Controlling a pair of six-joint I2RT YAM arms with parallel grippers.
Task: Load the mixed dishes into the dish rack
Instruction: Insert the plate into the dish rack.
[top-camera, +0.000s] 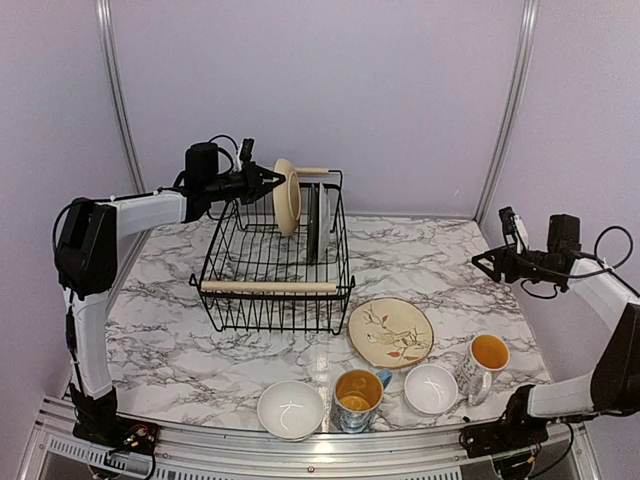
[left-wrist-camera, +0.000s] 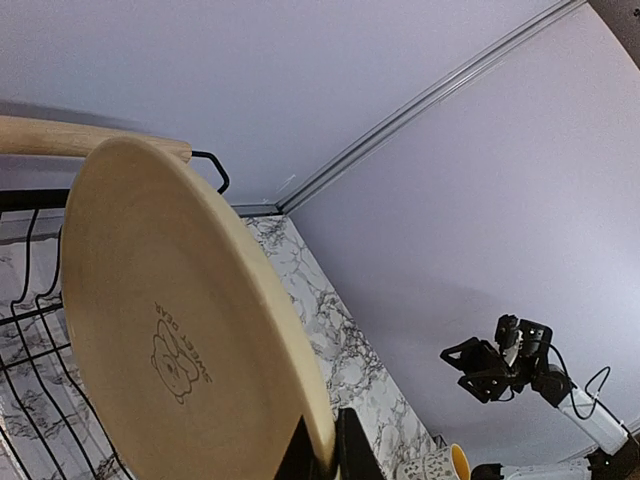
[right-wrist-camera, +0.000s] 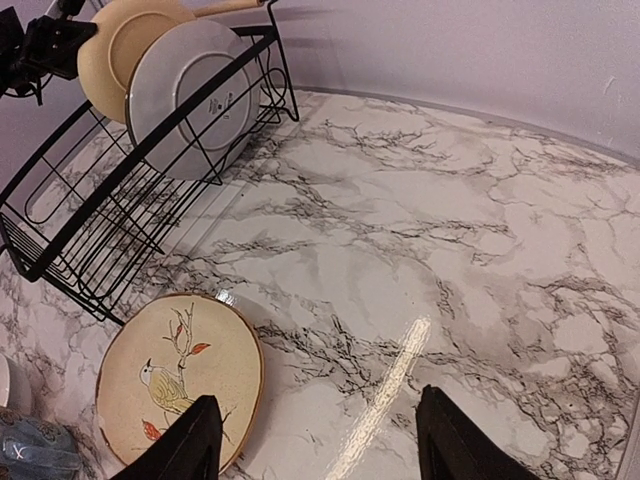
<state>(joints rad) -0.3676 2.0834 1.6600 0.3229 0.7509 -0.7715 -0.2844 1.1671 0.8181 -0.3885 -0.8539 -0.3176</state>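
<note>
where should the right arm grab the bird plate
Take the bird plate by its far-right rim, coming in low from the right. It lies flat, so only the rim offers a lip, and the rack and blue mug crowd its other sides.

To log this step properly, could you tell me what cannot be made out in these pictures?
Top view: plates behind the pale yellow plate stand edge-on; their number is unclear.
Left wrist view: that plate hides the dish rack slots beneath it.
Right wrist view: the blue mug is cut off by the corner.
</note>
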